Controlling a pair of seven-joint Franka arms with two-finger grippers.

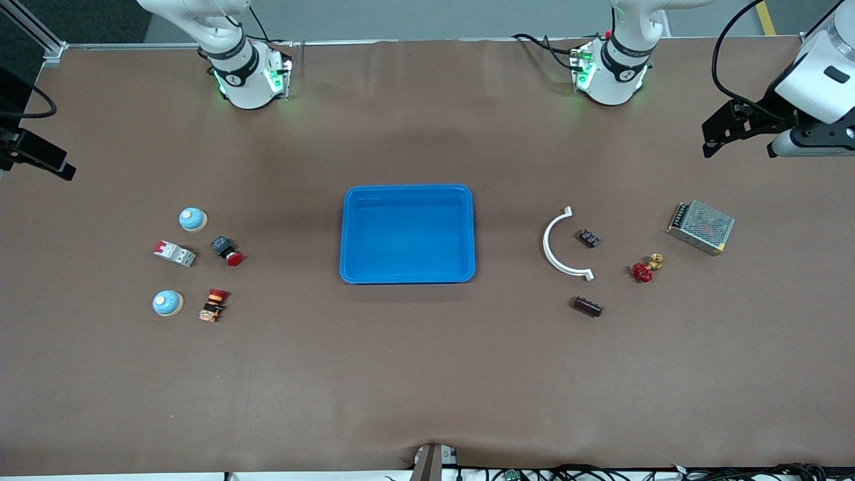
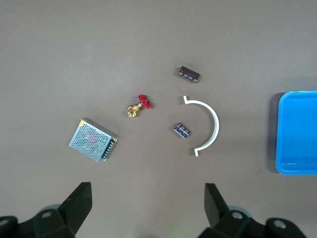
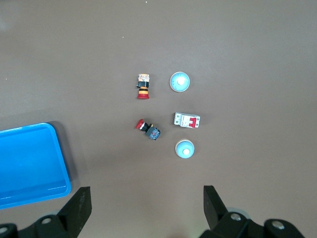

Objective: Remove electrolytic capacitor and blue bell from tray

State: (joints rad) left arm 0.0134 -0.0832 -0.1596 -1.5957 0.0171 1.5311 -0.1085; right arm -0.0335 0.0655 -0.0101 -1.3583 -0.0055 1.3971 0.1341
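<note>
Both my grippers, left gripper (image 2: 147,201) and right gripper (image 3: 147,201), hang spread wide and empty; tray (image 1: 407,234) is bare, capacitor (image 2: 189,74) small, rigid, grabbable across its barrel.

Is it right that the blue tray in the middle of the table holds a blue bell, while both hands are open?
Not quite. The tray holds nothing, as the front view shows. The two blue bells lie on the table toward the right arm's end. Both hands are open.
</note>
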